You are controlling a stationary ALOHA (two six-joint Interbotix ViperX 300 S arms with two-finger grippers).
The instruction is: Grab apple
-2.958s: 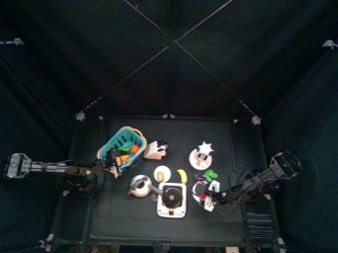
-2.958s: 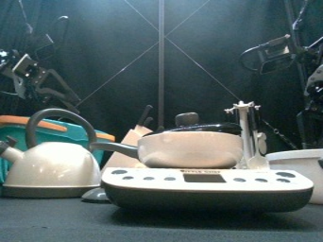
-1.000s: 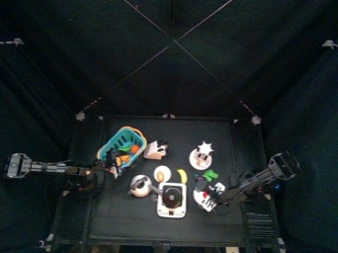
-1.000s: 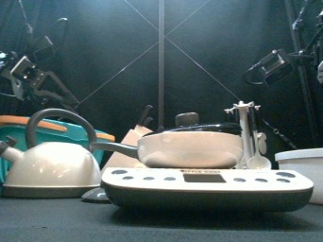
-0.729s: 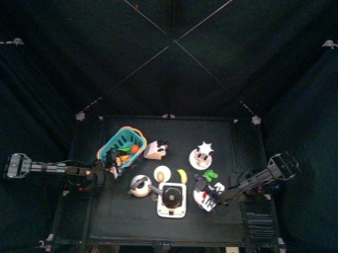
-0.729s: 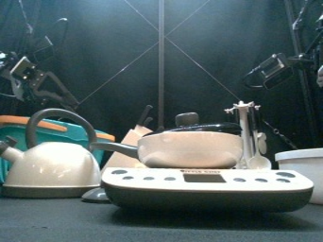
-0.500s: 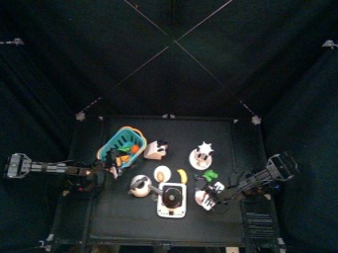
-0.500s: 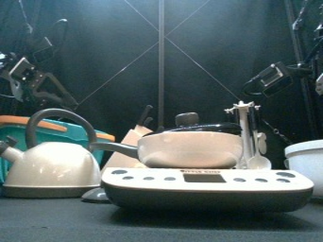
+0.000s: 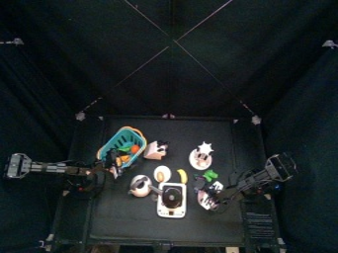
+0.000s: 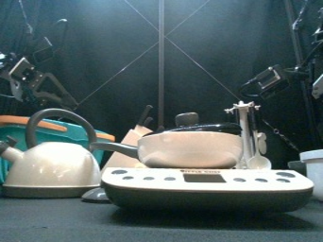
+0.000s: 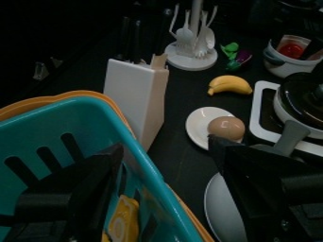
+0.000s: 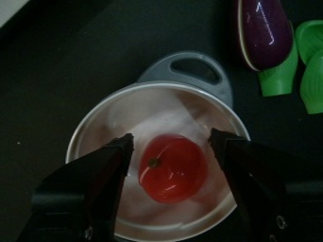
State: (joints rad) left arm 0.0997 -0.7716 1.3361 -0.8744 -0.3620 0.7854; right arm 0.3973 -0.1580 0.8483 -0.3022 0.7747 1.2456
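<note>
We find the apple [image 12: 172, 166] lying in the bottom of a small white pot [image 12: 120, 121] with a grey loop handle, red and untouched. In the right wrist view our right gripper [image 12: 173, 170] reaches down into that pot, its two jaws spread wide to either side of the fruit, with clear space between each jaw and the apple. Nothing is held yet. We judge that the approach is nearly done: the jaws are down in the pot around the apple, but the squeeze and the lift are left.

From above, the white pot [image 9: 208, 198] sits at the table's right front, just beside the induction cooktop [image 9: 173, 203], and our right arm reaches in over it from the right. In the front view the pot's rim [image 10: 312, 161] just shows at the right edge.

Just past the pot lie a purple eggplant [image 12: 266, 30] and a green vegetable [image 12: 297, 66], near enough that we want to keep the jaws inside the rim.

Our left gripper [image 11: 161, 189] rests over the teal basket [image 11: 76, 142] on the table's left; its jaws stand apart and hold nothing. Beyond it we see a white knife block [image 11: 135, 87], a banana [image 11: 229, 84] and a brown egg-like thing on a small plate [image 11: 202, 129].
</note>
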